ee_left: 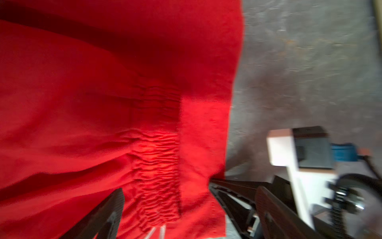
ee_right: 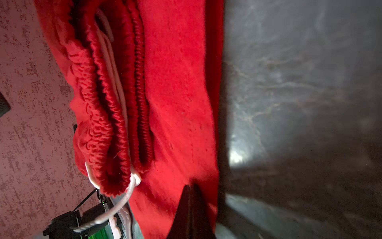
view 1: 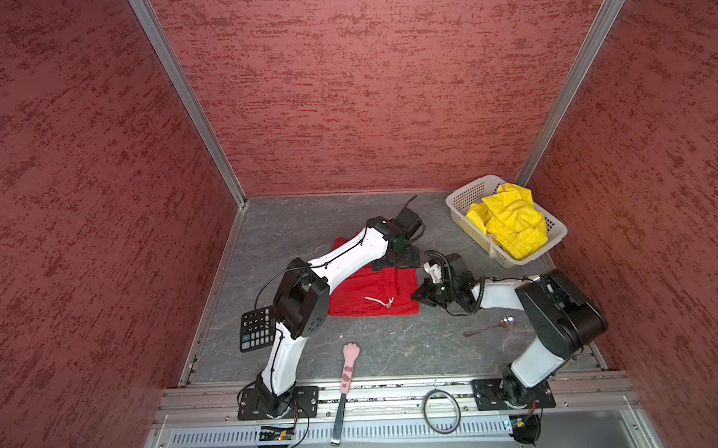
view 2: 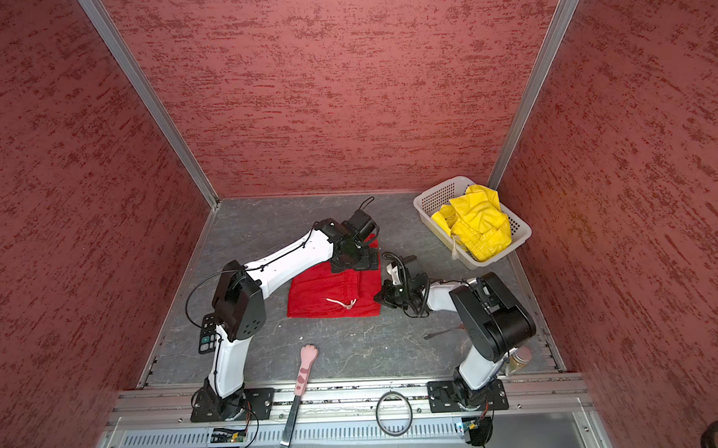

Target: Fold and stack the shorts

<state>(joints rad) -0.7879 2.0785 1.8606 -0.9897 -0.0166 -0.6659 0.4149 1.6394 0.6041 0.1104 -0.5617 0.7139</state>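
Note:
The red shorts (view 1: 372,291) (view 2: 335,292) lie folded into a flat rectangle mid-table, their whitish drawstring (view 1: 379,301) on top. My left gripper (view 1: 396,261) (view 2: 355,262) hovers over their far right corner. In the left wrist view the left gripper (ee_left: 165,198) is open, with the gathered waistband (ee_left: 159,157), flat red fabric and the right gripper's tip beneath the gap. My right gripper (view 1: 419,296) (view 2: 380,297) is at the shorts' right edge. In the right wrist view the right gripper (ee_right: 191,187) is shut, its tip over red fabric (ee_right: 179,103). The yellow shorts (view 1: 511,222) (view 2: 478,224) lie crumpled in the basket.
The white perforated basket (view 1: 464,191) (view 2: 431,192) stands at the back right corner. A calculator (view 1: 256,329) lies left, partly under my left arm. A spoon (view 1: 491,327) lies front right. A pink paw-handled tool (view 1: 349,371) and a black ring (view 1: 440,410) lie at the front rail.

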